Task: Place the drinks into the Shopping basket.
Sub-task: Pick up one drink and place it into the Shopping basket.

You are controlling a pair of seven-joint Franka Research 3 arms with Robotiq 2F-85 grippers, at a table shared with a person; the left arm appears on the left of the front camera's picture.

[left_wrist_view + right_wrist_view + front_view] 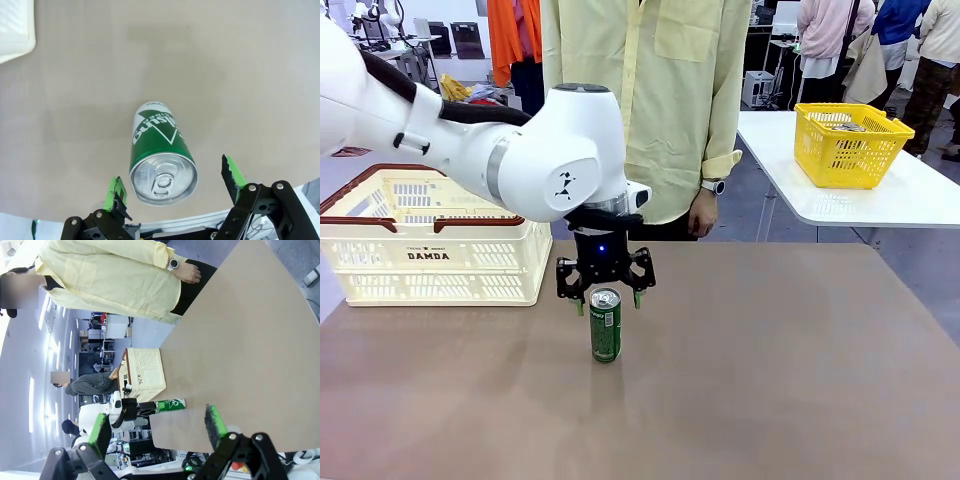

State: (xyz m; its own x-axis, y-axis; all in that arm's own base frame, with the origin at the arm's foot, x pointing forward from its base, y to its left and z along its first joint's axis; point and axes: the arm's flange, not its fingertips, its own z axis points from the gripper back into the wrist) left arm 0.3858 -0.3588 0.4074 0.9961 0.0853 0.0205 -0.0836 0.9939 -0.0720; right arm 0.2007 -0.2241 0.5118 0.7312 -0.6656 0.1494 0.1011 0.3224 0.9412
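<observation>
A: Front view, where's the drink, and what's in the baskets?

B: I see the green can (605, 335) upright on the table (770, 380), right of the Shopping basket (470, 268), not in it. My left gripper (607, 302) straddles its top, jaws wide apart; my right gripper (157, 424) gapes too. The yellow basket (850, 162) holds something silvery.

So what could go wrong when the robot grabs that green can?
The green can is tall, thin and standing up, so a bump might knock it over. In the left wrist view it sits nearer one pad of the open left claw, so that pad could touch first and push it. Then the can must clear the Shopping basket's high wall, or it might hit it.
</observation>
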